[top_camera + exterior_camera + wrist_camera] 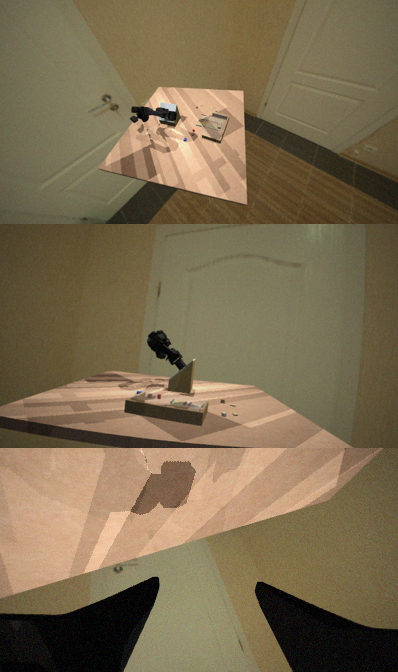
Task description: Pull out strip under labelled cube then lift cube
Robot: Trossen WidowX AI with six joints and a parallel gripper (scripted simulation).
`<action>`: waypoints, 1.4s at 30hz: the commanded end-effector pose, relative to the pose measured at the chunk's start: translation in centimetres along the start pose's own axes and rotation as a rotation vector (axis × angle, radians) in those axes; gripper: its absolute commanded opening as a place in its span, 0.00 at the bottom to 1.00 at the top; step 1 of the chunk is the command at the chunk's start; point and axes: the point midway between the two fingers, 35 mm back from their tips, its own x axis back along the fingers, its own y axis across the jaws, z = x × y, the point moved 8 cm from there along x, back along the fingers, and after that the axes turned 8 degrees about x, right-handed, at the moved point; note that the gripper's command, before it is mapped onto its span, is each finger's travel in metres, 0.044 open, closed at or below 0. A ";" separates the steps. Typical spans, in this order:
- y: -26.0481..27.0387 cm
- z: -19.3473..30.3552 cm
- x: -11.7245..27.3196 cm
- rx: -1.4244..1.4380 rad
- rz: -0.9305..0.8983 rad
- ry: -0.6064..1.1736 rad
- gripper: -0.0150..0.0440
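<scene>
Strips [211, 121] at three o'clock of top view: too small to tell which bears a cube; labels unreadable.

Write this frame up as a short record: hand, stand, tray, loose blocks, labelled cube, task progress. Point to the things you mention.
hand: open [135, 114] [207, 582], nothing between the fingers
stand: sloped block [168, 106] [183, 382] carrying the arm
tray: low-walled [211, 138] [164, 411], thin strips at it
loose blocks: blue [185, 139] [139, 392] and red [193, 130] [159, 396], both outside the tray; others nearby
labelled cube: cannot tell which, label unreadable
task progress: no cube held up; strip removal cannot be confirmed
</scene>
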 end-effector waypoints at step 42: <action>19.1 -2.6 31.7 -1.417 -0.312 2.920 0.93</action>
